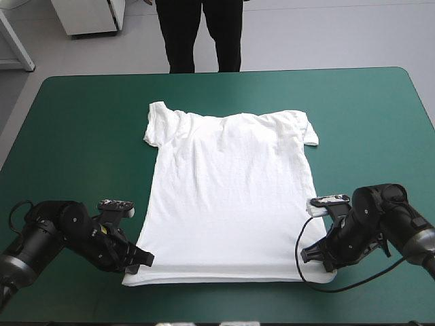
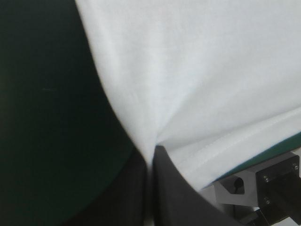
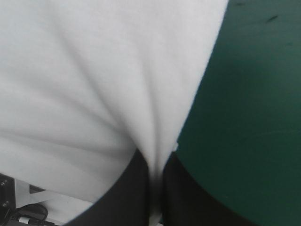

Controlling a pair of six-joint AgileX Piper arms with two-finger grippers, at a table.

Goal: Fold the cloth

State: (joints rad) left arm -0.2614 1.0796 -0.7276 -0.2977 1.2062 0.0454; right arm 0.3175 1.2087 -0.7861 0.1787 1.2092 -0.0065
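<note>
Nearly shut, left gripper [image 2: 153,154] and right gripper [image 3: 157,162] each pinch the spread T-shirt [image 1: 228,197].

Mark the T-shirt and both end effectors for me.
T-shirt [image 1: 228,197], high view, mid-body.
Left end effector [image 1: 144,261], high view, fingertips at the near left hem corner.
Right end effector [image 1: 309,252], high view, fingertips at the near right hem corner.

Your left arm [image 1: 58,234] and right arm [image 1: 391,217] are showing bulky, rounded black shells. Their broad black fin-shaped fingers [image 2: 178,197] are tapering to points.
</note>
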